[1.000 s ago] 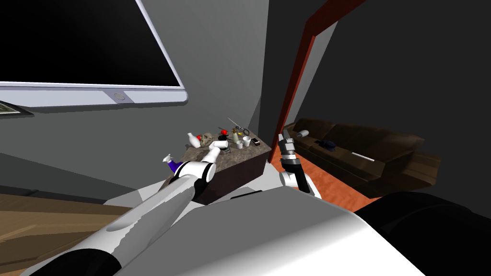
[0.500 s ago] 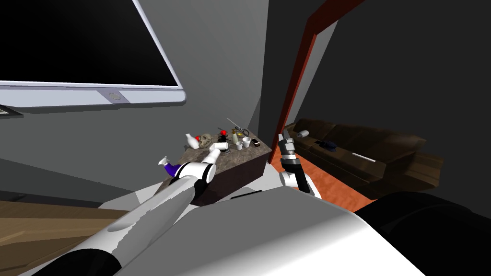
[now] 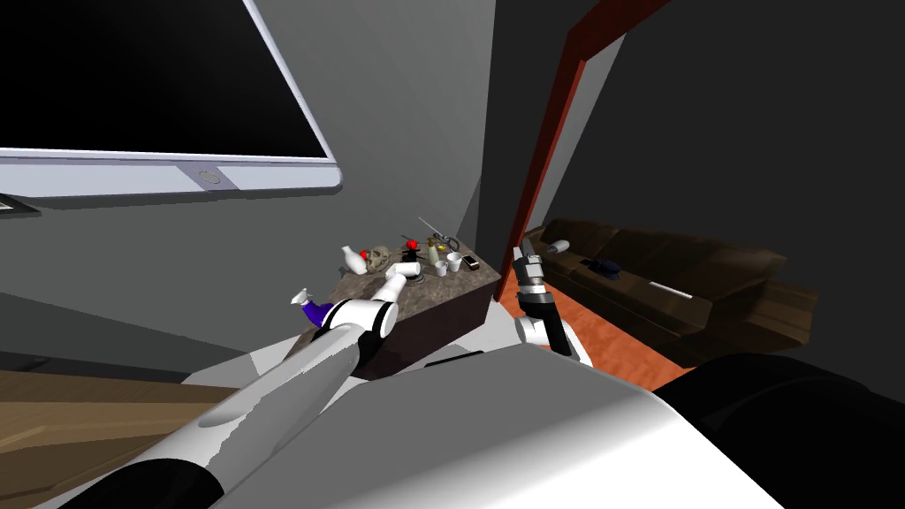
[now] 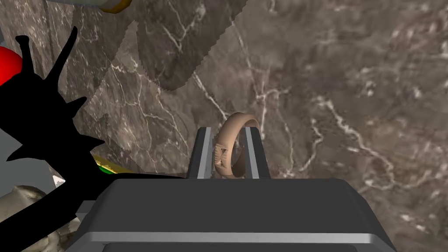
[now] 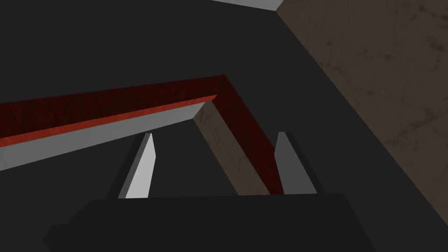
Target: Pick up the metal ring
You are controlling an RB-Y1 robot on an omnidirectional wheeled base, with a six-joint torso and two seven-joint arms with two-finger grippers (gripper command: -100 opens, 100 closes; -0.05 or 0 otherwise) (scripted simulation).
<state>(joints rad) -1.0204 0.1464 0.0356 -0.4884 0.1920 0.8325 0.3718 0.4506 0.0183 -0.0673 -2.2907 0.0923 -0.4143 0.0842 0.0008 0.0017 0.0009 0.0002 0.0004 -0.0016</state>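
A tan, metal-looking ring (image 4: 232,148) stands on edge on the brown marbled table top (image 4: 341,87). My left gripper (image 4: 228,129) is shut on it, its two fingers pressing the ring's flat sides. In the head view the left gripper (image 3: 414,270) reaches down among the small things on the table (image 3: 442,290). My right gripper (image 3: 528,263) hangs beside the table's right end, open with nothing between its fingers (image 5: 142,166).
A black spiky figure (image 4: 39,118) with a red ball stands close beside the left gripper. A skull (image 3: 380,258), white vase (image 3: 355,259), white cups (image 3: 454,261) and scissors (image 3: 442,239) crowd the table. A red door frame (image 3: 548,150) and brown sofa (image 3: 654,274) lie to the right.
My left fingers have closed onto the ring. The head view has shifted slightly to the left; both arms stay where they were.
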